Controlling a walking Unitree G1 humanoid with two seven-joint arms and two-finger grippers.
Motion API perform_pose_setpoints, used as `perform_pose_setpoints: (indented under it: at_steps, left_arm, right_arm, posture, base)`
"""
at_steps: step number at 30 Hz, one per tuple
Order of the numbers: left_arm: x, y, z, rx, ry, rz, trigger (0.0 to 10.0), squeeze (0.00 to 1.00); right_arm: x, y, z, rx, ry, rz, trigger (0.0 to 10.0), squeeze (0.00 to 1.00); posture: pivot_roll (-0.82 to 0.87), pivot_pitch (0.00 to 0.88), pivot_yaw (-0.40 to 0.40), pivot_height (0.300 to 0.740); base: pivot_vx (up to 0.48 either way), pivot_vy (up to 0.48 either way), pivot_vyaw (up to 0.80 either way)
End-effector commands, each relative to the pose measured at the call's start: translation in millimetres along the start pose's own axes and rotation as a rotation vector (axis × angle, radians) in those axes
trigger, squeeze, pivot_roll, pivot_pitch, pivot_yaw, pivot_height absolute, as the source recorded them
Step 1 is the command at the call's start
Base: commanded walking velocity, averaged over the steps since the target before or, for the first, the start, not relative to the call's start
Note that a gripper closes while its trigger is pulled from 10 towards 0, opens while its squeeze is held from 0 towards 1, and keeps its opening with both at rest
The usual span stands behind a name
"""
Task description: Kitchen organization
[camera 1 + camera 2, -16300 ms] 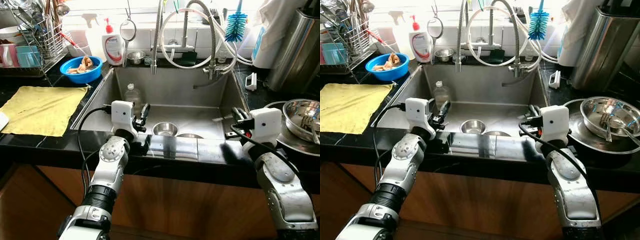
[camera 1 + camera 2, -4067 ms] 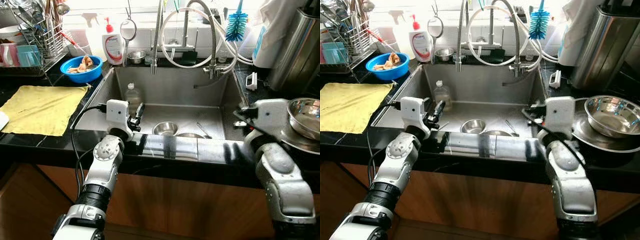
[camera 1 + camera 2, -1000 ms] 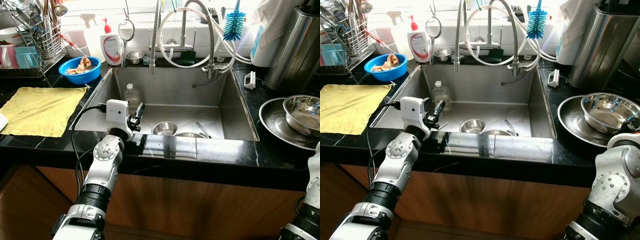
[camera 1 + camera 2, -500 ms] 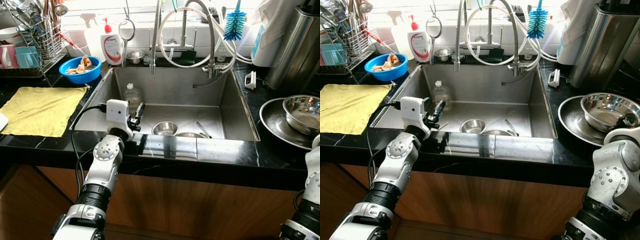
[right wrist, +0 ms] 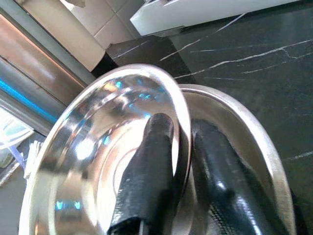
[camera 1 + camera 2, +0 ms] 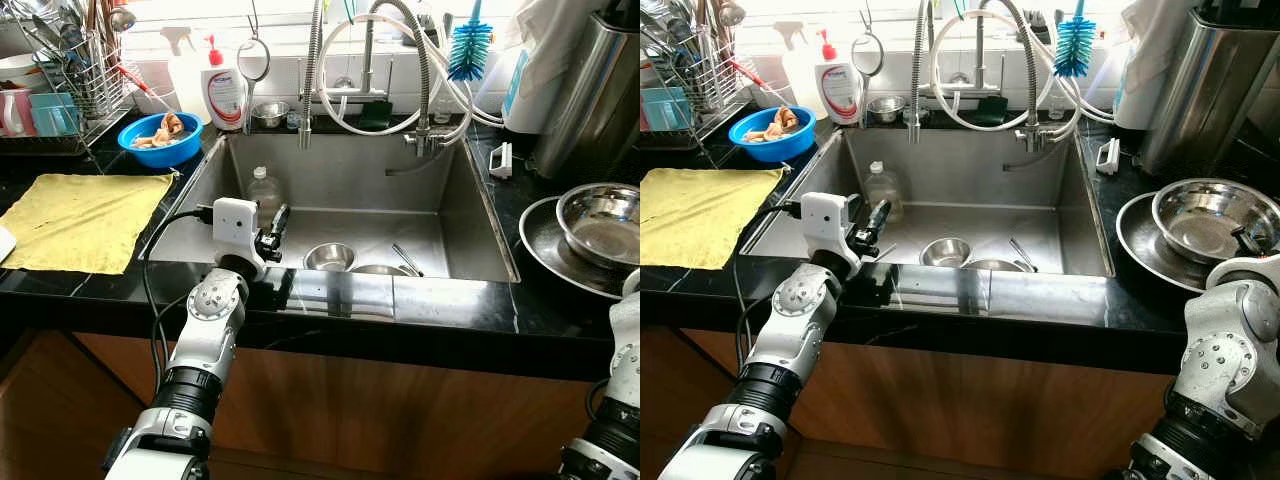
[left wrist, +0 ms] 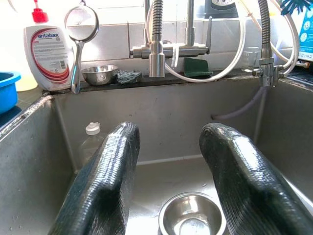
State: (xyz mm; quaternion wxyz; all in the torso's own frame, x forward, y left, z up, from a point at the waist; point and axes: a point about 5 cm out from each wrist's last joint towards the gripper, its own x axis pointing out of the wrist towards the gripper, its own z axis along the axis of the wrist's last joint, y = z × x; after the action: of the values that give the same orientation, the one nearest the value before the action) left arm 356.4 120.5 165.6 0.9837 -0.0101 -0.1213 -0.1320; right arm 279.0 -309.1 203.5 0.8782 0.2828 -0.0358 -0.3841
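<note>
at about ten o'clock the dish rack [image 6: 85,75] is cut off by the frame edge, its cutlery a tangle that is hard to sort out. the yellow cloth [image 6: 85,215] lies flat on the black counter [image 6: 100,290] at nine o'clock, and a blue bowl [image 6: 162,138] beyond it holds pale scraps that cannot be identified. the left gripper [image 7: 168,171] hangs over the near edge of the sink [image 6: 455,215], fingers spread wide with nothing between them. the left wrist view looks between them to a small steel bowl [image 7: 192,221] on the sink floor, a clear bottle [image 7: 90,142] against the sink's left wall, and a soap bottle [image 7: 45,51] on the ledge (label legible there, not from the head). a second round steel item in the sink is mostly hidden by the near rim. at three o'clock a steel mixing bowl [image 6: 1208,220] sits tilted in a wide steel tray [image 6: 1140,245]. the right gripper [image 5: 178,161] pinches that bowl's rim, one finger inside, one outside; from the head its fingers are almost wholly hidden behind the wrist.
</note>
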Motion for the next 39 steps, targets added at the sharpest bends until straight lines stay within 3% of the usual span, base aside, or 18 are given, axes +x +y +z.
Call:
perform_pose_setpoints:
  at_steps: [1,6,8,9,12,18,19,20,22,23,27,32,36,39]
  left_arm:
    - [2.4,2.0,4,0.022,-0.009,0.0,10.0,0.0]
    - [2.6,2.3,4,0.021,-0.01,0.003,10.0,0.0]
    - [2.3,2.7,4,0.021,-0.009,0.006,10.0,0.0]
    - [2.3,2.7,4,0.021,-0.009,0.006,10.0,0.0]
    - [1.2,3.7,4,0.019,-0.01,0.011,10.0,0.0]
    - [1.4,4.1,4,0.02,-0.01,0.015,10.0,0.0]
    - [1.5,4.1,4,0.019,-0.011,0.015,10.0,0.0]
    - [1.9,3.7,4,0.018,-0.013,0.016,10.0,0.0]
    - [2.1,3.5,4,0.018,-0.013,0.016,10.0,0.0]
    - [2.2,3.5,4,0.017,-0.013,0.018,10.0,0.0]
    - [1.6,4.5,4,0.018,-0.013,0.023,10.0,0.0]
    - [0.9,5.7,4,0.02,-0.012,0.029,10.0,0.0]
    - [0.4,6.0,3,0.02,-0.007,0.03,10.0,0.0]
    - [0.2,5.9,3,0.021,-0.006,0.029,10.0,0.0]
  right_arm:
    - [-1.1,7.6,-1,0.003,0.005,0.016,0.0,0.0]
    - [-2.2,11.1,3,0.001,-0.024,0.033,0.0,0.0]
    - [-5.4,16.7,17,-0.04,-0.14,0.063,0.0,0.0]
    - [-5.4,16.7,17,-0.04,-0.14,0.063,0.0,0.0]
    - [-15.4,31.9,41,-0.048,-0.295,0.14,0.0,0.0]
    - [-20.4,45.3,50,-0.11,-0.366,0.212,0.0,0.0]
    - [-23.0,53.9,50,-0.135,-0.371,0.275,0.0,0.0]
    - [-30.3,72.9,44,-0.18,-0.373,0.42,4.1,0.0]
    - [-32.9,78.7,42,-0.193,-0.375,0.465,4.1,0.0]
    - [-37.0,91.7,26,-0.26,-0.297,0.592,10.0,0.0]
    - [-52.3,111.2,-10,-0.391,-0.163,0.85,10.0,0.0]
    - [-58.7,116.4,-31,-0.469,-0.08,0.97,10.0,0.0]
    - [-67.9,117.0,-53,-0.644,-0.029,1.118,10.0,0.0]
    - [-62.6,113.2,-61,-0.693,-0.002,1.094,10.0,0.0]
  posture:
    - [-0.06,0.0,0.053,0.74]
    - [-0.06,0.0,0.052,0.74]
    - [-0.06,0.0,0.051,0.74]
    - [-0.06,0.0,0.051,0.74]
    - [-0.06,0.0,0.05,0.74]
    - [-0.06,0.0,0.049,0.74]
    - [-0.06,0.0,0.049,0.74]
    - [-0.06,0.0,0.048,0.74]
    - [-0.06,0.0,0.048,0.74]
    - [-0.06,0.0,0.046,0.74]
    - [-0.06,0.0,0.043,0.74]
    - [-0.06,0.0,0.039,0.74]
    - [-0.06,0.0,0.039,0.74]
    - [-0.06,0.0,0.038,0.74]
  base:
    - [0.0,0.0,0.0]
    - [0.0,0.0,0.0]
    - [0.0,0.0,0.0]
    - [0.0,0.0,0.0]
    - [0.0,0.0,0.0]
    - [0.0,0.0,0.0]
    - [0.0,0.0,0.0]
    - [0.0,0.0,0.0]
    - [0.0,0.0,0.0]
    - [0.0,0.0,0.0]
    - [0.0,0.0,0.0]
    - [0.0,0.0,0.0]
    - [0.0,0.0,0.0]
    - [0.0,0.0,0.0]
